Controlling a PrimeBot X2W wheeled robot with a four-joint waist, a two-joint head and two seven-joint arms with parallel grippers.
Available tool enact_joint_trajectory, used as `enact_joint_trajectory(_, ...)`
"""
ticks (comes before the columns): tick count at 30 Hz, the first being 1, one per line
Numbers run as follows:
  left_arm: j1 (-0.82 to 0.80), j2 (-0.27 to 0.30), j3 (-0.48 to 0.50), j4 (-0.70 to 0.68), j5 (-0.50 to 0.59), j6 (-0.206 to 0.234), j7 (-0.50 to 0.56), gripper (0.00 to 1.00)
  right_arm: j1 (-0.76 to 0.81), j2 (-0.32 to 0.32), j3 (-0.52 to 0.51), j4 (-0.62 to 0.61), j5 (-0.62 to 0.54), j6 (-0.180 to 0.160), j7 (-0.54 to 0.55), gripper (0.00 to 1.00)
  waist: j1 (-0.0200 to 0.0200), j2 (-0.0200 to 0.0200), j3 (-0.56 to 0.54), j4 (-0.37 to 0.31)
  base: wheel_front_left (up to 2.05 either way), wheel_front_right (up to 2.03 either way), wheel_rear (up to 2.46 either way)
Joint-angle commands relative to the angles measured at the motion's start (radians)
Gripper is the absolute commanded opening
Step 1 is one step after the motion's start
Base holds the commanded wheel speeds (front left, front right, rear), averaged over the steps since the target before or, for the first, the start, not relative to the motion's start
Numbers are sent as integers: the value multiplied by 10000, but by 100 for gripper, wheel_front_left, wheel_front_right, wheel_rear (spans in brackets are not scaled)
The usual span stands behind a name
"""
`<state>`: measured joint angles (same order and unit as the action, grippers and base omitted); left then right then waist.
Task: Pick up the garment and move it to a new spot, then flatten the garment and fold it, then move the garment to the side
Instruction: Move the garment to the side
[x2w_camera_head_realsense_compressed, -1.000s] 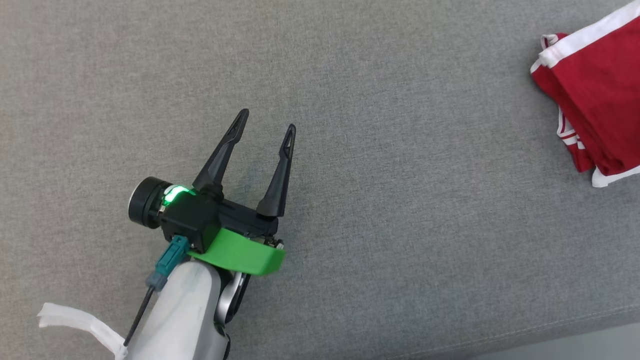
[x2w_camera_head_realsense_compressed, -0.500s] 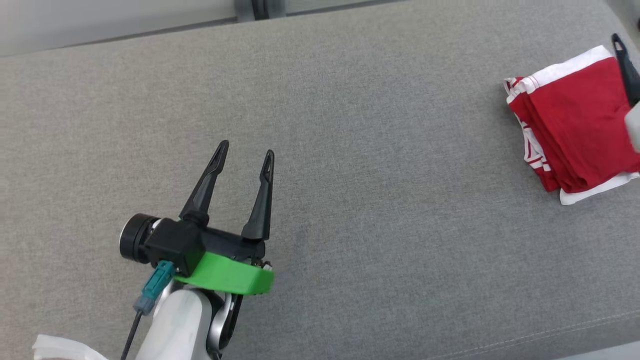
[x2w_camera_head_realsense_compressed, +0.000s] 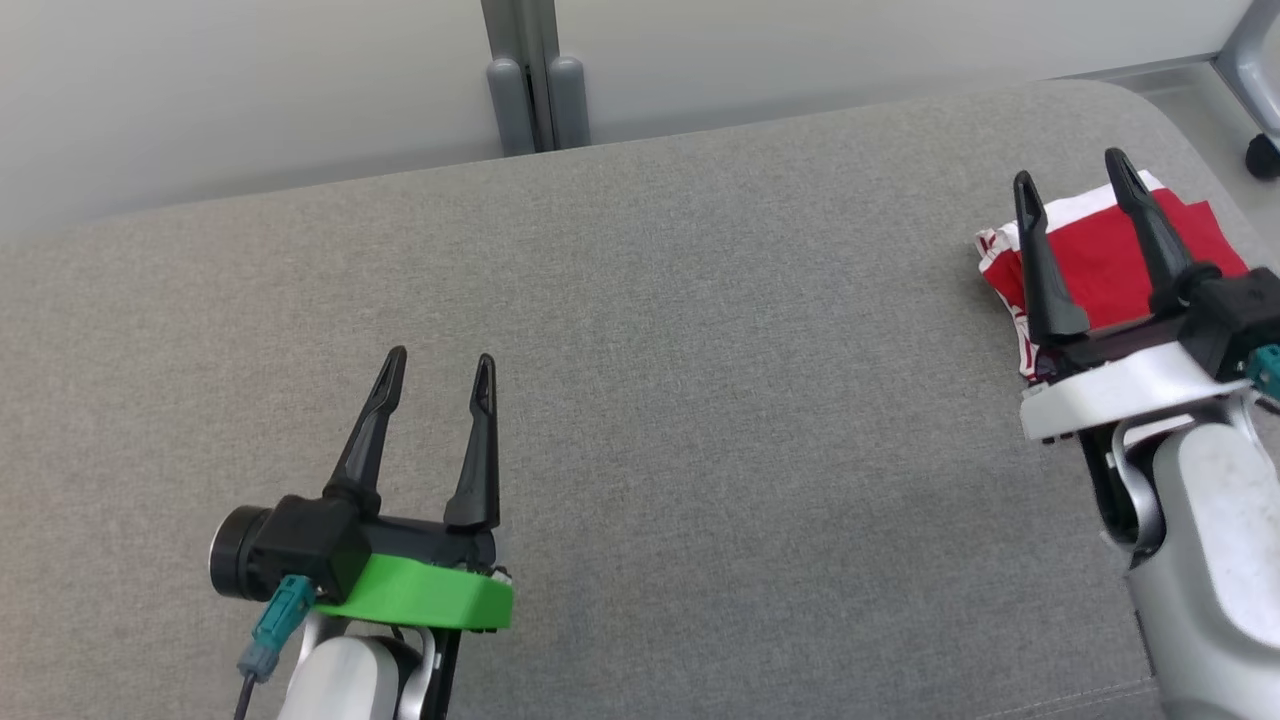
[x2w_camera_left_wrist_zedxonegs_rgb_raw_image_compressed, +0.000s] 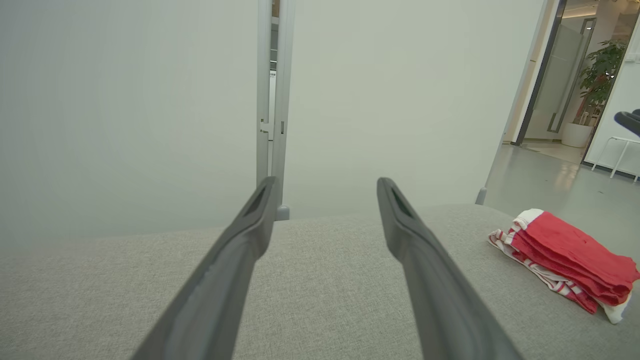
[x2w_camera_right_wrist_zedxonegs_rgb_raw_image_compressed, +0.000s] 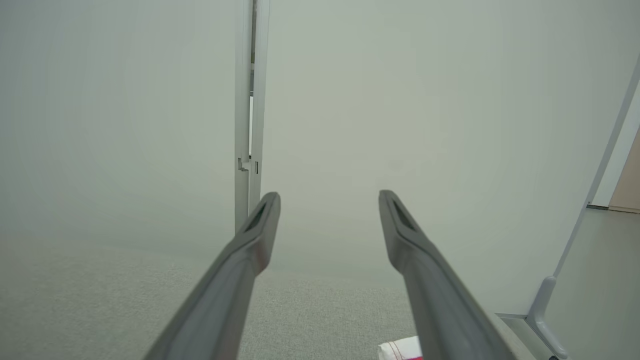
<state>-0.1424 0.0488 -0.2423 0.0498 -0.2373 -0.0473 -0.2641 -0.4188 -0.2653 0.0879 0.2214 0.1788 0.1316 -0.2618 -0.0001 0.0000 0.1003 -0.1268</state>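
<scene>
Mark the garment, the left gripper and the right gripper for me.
garment (x2w_camera_left_wrist_zedxonegs_rgb_raw_image_compressed: 565, 245), left wrist view, on the red top layer of the folded stack
left gripper (x2w_camera_head_realsense_compressed: 441, 354), head view, midway between its open fingertips
right gripper (x2w_camera_head_realsense_compressed: 1068, 166), head view, midway between its open fingertips

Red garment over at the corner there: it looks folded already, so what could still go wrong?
1. The folded garment lies close to the rounded right edge of the gray cushion; a nudge might slide it off.
2. The right gripper is open and overlaps the garment in the head view; lowered carelessly, it could catch a layer and undo the fold.
</scene>
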Motion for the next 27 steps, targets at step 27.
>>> enact_joint_trajectory(27,1331,39,-13,681,-123,963,5,100,4285,2143,-501,-2131,-121,-21,-28,100,1,0,-1077,798,0,0,0)
